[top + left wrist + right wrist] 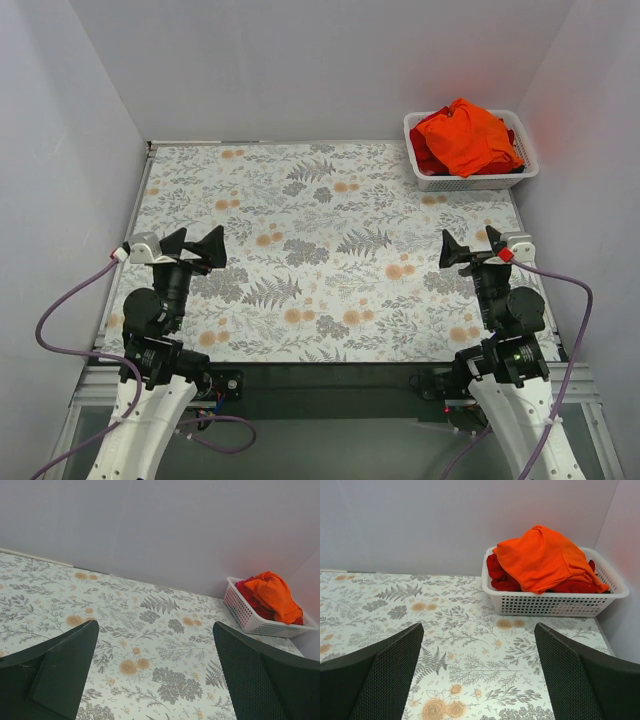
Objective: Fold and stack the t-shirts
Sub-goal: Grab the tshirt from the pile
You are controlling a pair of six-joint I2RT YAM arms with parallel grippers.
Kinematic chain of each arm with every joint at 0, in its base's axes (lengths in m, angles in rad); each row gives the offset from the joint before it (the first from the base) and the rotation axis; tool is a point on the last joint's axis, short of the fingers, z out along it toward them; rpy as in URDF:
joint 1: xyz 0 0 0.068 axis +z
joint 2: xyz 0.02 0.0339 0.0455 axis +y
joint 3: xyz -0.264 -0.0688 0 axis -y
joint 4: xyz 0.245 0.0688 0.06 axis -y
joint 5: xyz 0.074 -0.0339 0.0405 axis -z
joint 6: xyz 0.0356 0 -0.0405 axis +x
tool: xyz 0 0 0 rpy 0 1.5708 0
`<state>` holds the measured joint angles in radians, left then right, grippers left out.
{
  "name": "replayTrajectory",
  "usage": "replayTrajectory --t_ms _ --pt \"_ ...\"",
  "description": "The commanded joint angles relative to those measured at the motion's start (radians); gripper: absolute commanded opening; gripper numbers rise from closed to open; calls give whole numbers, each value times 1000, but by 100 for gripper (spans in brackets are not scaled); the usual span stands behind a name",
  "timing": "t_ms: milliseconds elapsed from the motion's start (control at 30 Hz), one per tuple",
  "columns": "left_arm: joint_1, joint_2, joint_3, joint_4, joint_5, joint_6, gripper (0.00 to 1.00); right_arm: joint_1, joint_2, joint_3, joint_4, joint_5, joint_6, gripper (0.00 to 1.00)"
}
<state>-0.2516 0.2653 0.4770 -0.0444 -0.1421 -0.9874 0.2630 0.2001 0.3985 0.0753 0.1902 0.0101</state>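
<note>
The t-shirts lie crumpled in a white mesh basket (440,181) at the table's far right corner. A bright orange-red t-shirt (466,137) lies on top, and deeper red cloth (424,155) shows under it. The orange-red t-shirt (545,557) and the deeper red t-shirts (501,576) fill the basket (555,604) ahead in the right wrist view; the left wrist view has the pile (272,595) far right. My left gripper (193,247) hovers open over the near left of the table, holding nothing. My right gripper (470,247) hovers open at the near right, well short of the basket.
A floral-patterned cloth (320,250) covers the table. White walls close it in at the back and both sides, and the basket stands against the right wall. Purple cables loop beside both arm bases near the front edge.
</note>
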Motion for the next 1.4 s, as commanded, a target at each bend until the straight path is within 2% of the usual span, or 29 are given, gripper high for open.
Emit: replayTrajectory --t_ms 0,133,233,367,467,600,667,867,1033,1267,1367 --pt "-17 -24 -21 0 -53 3 98 -1 39 59 3 -3 31 98" --pt "-34 -57 -44 2 -149 -54 98 -1 155 109 38 28 158 98" --pt "-41 -90 -43 -18 -189 -83 98 -2 339 183 46 -15 159 98" --pt "-49 -113 -46 -41 -195 -83 98 -1 646 373 29 -34 160 98" --pt "-54 -129 -51 -41 -195 -85 98 -1 831 480 11 28 160 98" --pt "-60 -140 -52 -46 -198 -82 98 -11 1041 711 -22 158 97 98" --pt "-63 -144 -54 -48 -192 -74 98 -42 1149 778 -22 157 84 98" --pt "-75 -144 -57 -49 -192 -40 98 -152 1416 1000 -22 94 79 95" --pt "-84 -133 -67 -46 -208 6 98 -232 1605 1169 -23 -47 80 92" --pt "-84 -110 -69 -43 -191 10 98 -254 1785 1310 -25 -167 31 90" --pt "-84 -104 -67 -45 -182 13 97 -252 1829 1336 -28 -182 30 80"
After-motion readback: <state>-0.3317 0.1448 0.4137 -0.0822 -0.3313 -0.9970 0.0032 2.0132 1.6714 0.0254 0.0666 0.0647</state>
